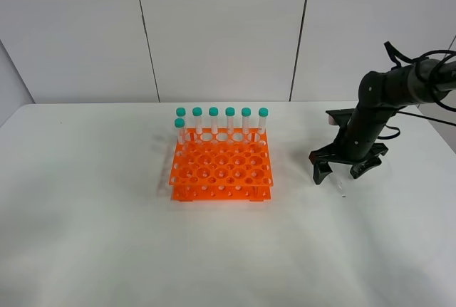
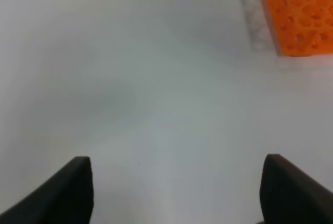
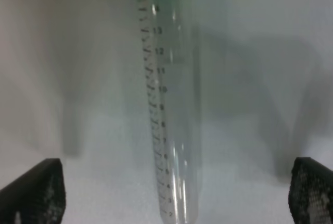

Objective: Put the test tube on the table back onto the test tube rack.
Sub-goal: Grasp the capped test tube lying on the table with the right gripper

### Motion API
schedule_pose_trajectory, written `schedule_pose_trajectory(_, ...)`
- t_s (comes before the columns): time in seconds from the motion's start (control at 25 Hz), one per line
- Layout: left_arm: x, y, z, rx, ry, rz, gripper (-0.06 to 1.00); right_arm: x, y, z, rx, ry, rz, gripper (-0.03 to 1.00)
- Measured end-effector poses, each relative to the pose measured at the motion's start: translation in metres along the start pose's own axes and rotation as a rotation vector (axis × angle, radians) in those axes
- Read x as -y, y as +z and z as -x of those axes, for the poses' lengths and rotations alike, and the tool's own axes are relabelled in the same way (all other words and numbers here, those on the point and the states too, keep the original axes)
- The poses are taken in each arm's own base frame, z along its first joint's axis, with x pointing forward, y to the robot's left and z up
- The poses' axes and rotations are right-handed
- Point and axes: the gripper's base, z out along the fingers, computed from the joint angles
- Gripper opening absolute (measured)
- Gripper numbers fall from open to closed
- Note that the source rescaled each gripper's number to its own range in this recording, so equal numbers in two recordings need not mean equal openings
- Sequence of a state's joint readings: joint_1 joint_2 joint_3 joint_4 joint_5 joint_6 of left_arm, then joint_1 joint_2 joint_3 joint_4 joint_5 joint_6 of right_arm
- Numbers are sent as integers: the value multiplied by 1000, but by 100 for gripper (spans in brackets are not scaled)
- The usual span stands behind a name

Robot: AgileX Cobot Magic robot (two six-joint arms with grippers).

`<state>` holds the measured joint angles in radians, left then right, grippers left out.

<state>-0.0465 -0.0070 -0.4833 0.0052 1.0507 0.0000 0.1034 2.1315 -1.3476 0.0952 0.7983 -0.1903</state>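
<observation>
Since the slim clear plastic test tube with the teal screw cap (image 3: 169,104) lies flat on the large white counter (image 1: 107,236), well to the right of the bright orange plastic rack (image 1: 221,168), I have my right tool (image 1: 338,174) poised straight above it. Its jaws are spread wide and grip nothing. In the right wrist view the tube runs lengthwise down the gap between them, with a black fingertip (image 3: 32,193) well clear on either side. That alignment looks deliberate to me: closing across the narrow barrel should catch it squarely instead of rolling it away.

My right arm comes in from the right edge of the high view. Its forearm slopes down and the wrist is bent so the tool points almost vertically at the counter, low over the tube.

Seven matching teal-capped tubes (image 1: 221,118) stand upright at the back of the rack, leaving most holes free for this one.

My left tool (image 2: 182,190) is also open and empty, over bare counter, with only a corner of the rack visible beyond it.
</observation>
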Motion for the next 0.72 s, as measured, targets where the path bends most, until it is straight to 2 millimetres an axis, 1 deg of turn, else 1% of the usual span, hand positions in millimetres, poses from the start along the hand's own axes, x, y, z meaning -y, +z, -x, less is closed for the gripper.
schedule_pose_trajectory(0.2,0,0,0,0,0,0,100,0,2,0,-5,0,1,90)
schedule_pose_trajectory(0.32,0,0,0,0,0,0,100,0,2,0,-6,0,1,84)
schedule_pose_trajectory(0.36,0,0,0,0,0,0,100,0,2,0,-6,0,1,79)
schedule_pose_trajectory(0.48,0,0,0,0,0,0,100,0,2,0,-7,3,1,57)
schedule_pose_trajectory(0.6,0,0,0,0,0,0,100,0,2,0,-7,2,-1,25)
schedule_pose_trajectory(0.68,0,0,0,0,0,0,100,0,2,-1,-7,2,-2,0)
schedule_pose_trajectory(0.72,0,0,0,0,0,0,100,0,2,0,-6,1,-3,1)
